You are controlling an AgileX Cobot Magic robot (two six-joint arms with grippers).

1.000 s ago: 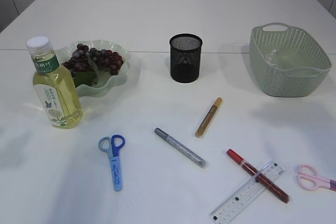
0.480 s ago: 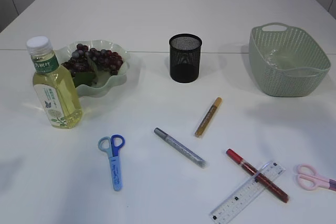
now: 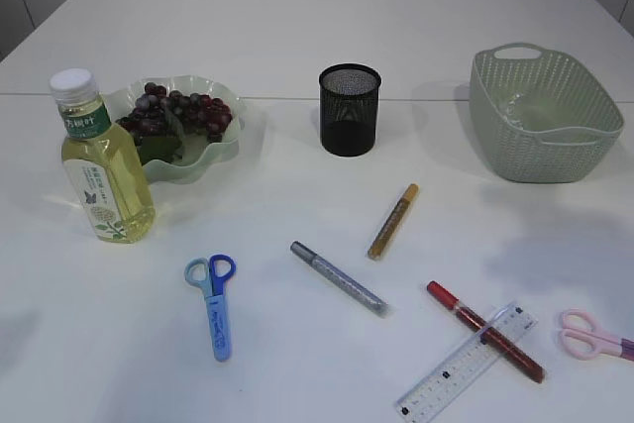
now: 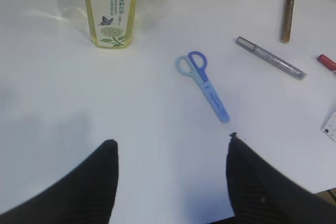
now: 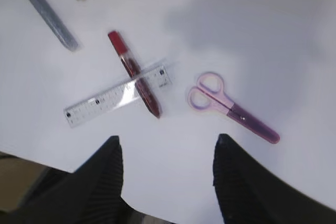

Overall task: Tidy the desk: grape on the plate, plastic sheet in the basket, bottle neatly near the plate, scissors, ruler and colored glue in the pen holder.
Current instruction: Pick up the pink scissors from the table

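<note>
- Scissors come in two pairs on my feed. The blue scissors [image 3: 214, 302] lie left of centre on the white table [image 3: 297, 37], long axis running near to far, handles at the far end toward the bottle [image 3: 99, 158]. The pink scissors [image 3: 592, 335] lie at the right edge, handles toward the middle.
- One clear ruler [image 3: 468, 362] lies on a slant at the front right, with the red glue pen [image 3: 485, 331] crossing over it.
- I count three glue pens: red, silver [image 3: 339, 277] and gold [image 3: 393, 221], all lying flat and apart from each other.
- One black mesh pen holder [image 3: 350, 109] stands upright at mid-table.
- One plate [image 3: 213, 154] holds the grapes [image 3: 176, 113]; one green basket [image 3: 545, 112] sits far right.
- My left gripper [image 4: 170, 179] and right gripper [image 5: 165, 174] both hover with jaws spread, holding nothing.
</note>
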